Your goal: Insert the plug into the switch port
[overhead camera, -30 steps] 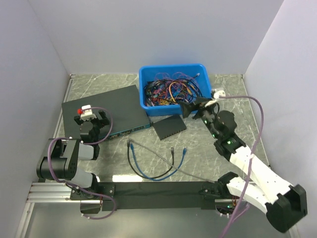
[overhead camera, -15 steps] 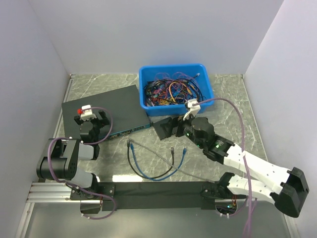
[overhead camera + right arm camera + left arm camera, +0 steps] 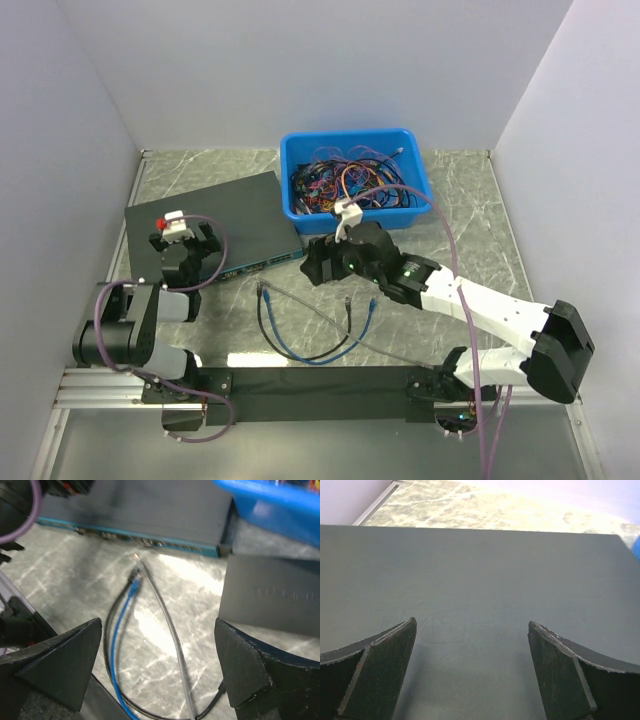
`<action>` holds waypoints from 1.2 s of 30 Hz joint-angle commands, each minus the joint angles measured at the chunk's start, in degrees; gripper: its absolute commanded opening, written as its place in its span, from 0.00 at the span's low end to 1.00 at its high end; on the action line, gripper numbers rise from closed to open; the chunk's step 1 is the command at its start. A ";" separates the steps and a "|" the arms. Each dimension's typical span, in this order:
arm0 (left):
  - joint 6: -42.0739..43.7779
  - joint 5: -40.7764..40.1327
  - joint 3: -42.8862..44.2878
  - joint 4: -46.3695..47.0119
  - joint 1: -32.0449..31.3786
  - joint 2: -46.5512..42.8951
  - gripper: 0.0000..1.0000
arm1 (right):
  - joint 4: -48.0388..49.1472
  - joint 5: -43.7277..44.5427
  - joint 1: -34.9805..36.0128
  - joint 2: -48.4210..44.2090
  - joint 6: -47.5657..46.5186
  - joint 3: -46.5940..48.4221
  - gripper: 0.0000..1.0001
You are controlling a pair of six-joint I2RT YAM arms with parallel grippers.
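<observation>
Beside the switch box (image 3: 272, 597) edge, the right gripper (image 3: 158, 626) gapes.

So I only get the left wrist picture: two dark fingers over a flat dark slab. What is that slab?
Observer: It is the top of a large black unit with a blue front strip. The left gripper hangs open over it.
Operator: Where is the other arm?
Observer: The right gripper hangs open beside the small black box, holding nothing.
Operator: And the cable it must plug in?
Observer: The blue cable lies loose on the table, and its plug rests near the large unit's front.
</observation>
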 commanded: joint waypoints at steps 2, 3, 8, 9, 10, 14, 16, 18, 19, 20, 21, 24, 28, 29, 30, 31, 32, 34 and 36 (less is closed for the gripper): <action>-0.28 -6.93 7.50 -15.14 -2.12 -9.22 0.99 | -3.66 1.03 0.52 1.56 -2.94 6.05 1.00; -1.42 -8.43 11.10 -23.57 -2.39 -10.47 0.99 | -3.58 0.94 0.70 1.92 -3.21 6.14 1.00; -8.80 0.59 12.89 -33.75 -3.62 -20.14 0.99 | -2.69 0.24 1.66 5.25 -4.61 6.66 1.00; -11.51 2.35 11.59 -33.59 -3.71 -21.72 0.99 | -3.05 0.85 2.19 5.96 -5.05 7.19 1.00; -13.54 3.67 10.70 -32.97 -3.71 -23.21 0.99 | -3.14 1.38 3.15 6.49 -5.49 8.24 1.00; -27.42 3.94 8.41 -35.95 -3.36 -28.24 0.99 | -3.23 5.42 5.79 9.30 -7.95 10.09 1.00; -28.49 7.27 9.28 -39.44 -3.36 -28.42 0.99 | -2.97 6.21 6.50 10.09 -8.31 11.06 1.00; -29.98 7.81 14.09 -46.47 -3.36 -28.24 0.97 | -2.96 6.65 7.02 11.76 -8.48 11.76 1.00; -30.34 7.21 15.51 -49.20 -3.97 -28.24 0.95 | -2.96 6.83 7.11 12.46 -8.48 12.55 1.00; -31.04 6.07 16.83 -55.67 -4.41 -28.50 0.93 | -3.40 7.01 7.37 14.21 -8.40 13.08 0.99; -31.83 3.80 19.11 -58.60 -4.85 -28.85 0.91 | -3.75 7.36 7.46 15.10 -8.31 13.69 0.99; -32.80 2.72 22.28 -69.22 -5.73 -31.48 0.88 | -5.25 8.32 8.51 18.96 -8.22 16.16 0.97; -30.53 5.17 28.34 -81.72 -5.99 -37.01 0.88 | -6.13 9.73 9.31 23.53 -7.69 18.53 0.93; -29.74 5.70 30.10 -84.27 -5.99 -37.64 0.88 | -6.13 9.82 9.31 24.24 -7.52 18.97 0.93; -27.64 6.05 33.95 -89.87 -5.99 -38.17 0.88 | -6.30 9.82 9.22 25.03 -7.69 19.93 0.92; -26.23 6.84 35.72 -92.10 -5.99 -38.78 0.88 | -6.39 9.73 9.22 26.26 -7.69 20.29 0.90; -24.65 6.94 37.13 -94.12 -5.99 -39.13 0.89 | -6.22 9.30 9.22 26.79 -8.04 20.64 0.88; -20.16 5.98 39.17 -97.46 -5.99 -40.36 0.91 | -5.34 8.33 9.31 28.19 -8.65 21.08 0.84; -16.65 3.52 36.90 -96.87 -5.99 -41.68 0.92 | -4.37 6.49 9.31 28.81 -9.01 21.26 0.80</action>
